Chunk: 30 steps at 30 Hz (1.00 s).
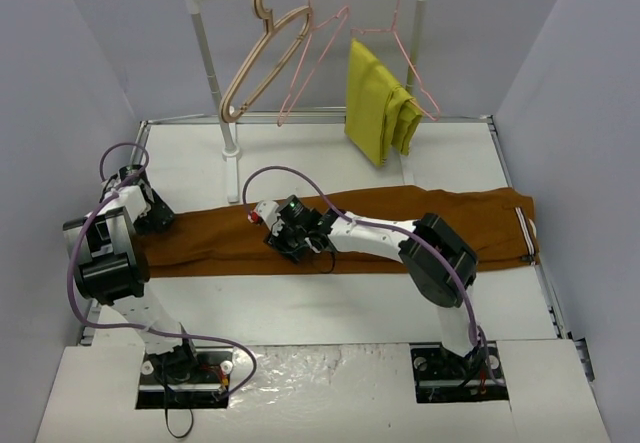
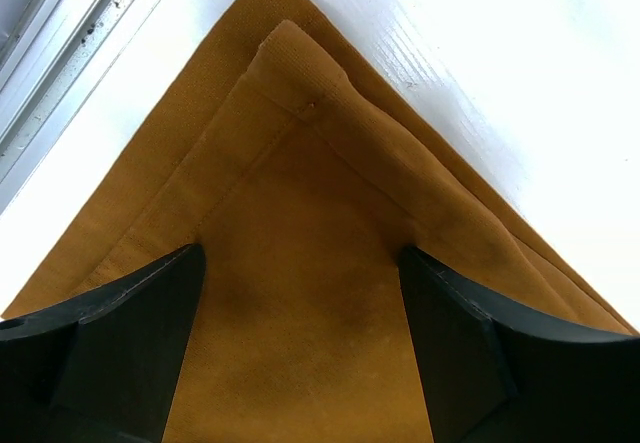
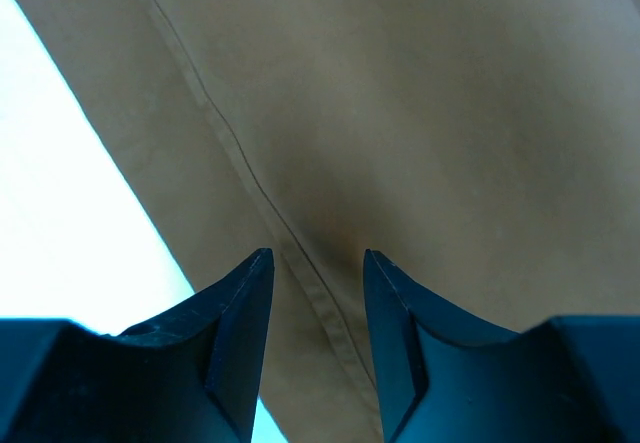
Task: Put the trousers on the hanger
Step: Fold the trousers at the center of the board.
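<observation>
The trousers (image 1: pixel 400 213) lie flat across the tabletop (image 1: pixel 300 303), waistband to the right. Nothing is gripped, so I judge this the grasping step. The left fingers (image 2: pixel 120 323) stand wide over the hem corner. The right fingers (image 3: pixel 235 323) are narrow above a mid-leg seam. Next, both must pinch cloth and lift towards the hanger (image 1: pixel 292 93).

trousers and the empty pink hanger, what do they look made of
Trousers: matte rust-brown woven cloth, possibly cotton; stitched hem and soft layered edges show. Pink hanger: thin wire, probably coated metal, judging by its slender bent outline.
</observation>
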Tool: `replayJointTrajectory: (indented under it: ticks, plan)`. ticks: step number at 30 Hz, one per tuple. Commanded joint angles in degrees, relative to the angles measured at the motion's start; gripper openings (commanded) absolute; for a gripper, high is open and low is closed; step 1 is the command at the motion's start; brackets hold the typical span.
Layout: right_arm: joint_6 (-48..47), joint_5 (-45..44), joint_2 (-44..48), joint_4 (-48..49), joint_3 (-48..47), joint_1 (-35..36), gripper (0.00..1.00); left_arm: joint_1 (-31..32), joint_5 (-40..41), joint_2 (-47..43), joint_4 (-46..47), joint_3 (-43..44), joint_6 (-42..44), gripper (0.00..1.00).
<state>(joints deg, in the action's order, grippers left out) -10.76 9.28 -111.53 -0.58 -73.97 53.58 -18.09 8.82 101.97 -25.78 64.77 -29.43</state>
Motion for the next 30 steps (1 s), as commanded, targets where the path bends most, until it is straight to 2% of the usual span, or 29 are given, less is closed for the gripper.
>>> replayJointTrajectory:
  ticks: [1, 7, 10, 11, 13, 21, 30]
  plan:
    - [-1.2, 0.8, -2.8, -3.1, -2.0, 0.0, 0.37, -0.2, -0.5, 1.3, -0.4, -1.9, 1.0, 0.78]
    - [-0.3, 2.6, -4.5, -3.4, -1.7, 0.1, 0.28, -0.2, 0.4, 2.3, -0.7, -1.5, 1.6, 0.78]
    - [-0.2, 1.6, -4.3, -3.5, -1.6, 0.1, 0.15, -0.2, 0.5, 2.7, -0.5, -1.2, 1.4, 0.78]
    - [-0.1, 1.1, -4.2, -4.2, -2.4, 0.1, 0.05, -0.2, 0.8, 2.9, -0.7, -1.1, 1.3, 0.78]
    - [-0.3, 0.0, -3.2, -6.5, -3.5, 0.5, 0.00, -0.2, 1.2, 3.2, -0.9, -0.8, 1.1, 0.78]
    - [1.9, -3.0, 6.2, -9.4, -1.5, 2.7, 0.00, -0.3, 1.8, 3.3, -1.5, -0.5, 0.4, 0.78]
    - [7.9, -3.4, 5.4, -10.1, 5.1, 6.6, 0.04, -0.3, 2.7, 3.7, -2.6, 0.2, -0.3, 0.77]
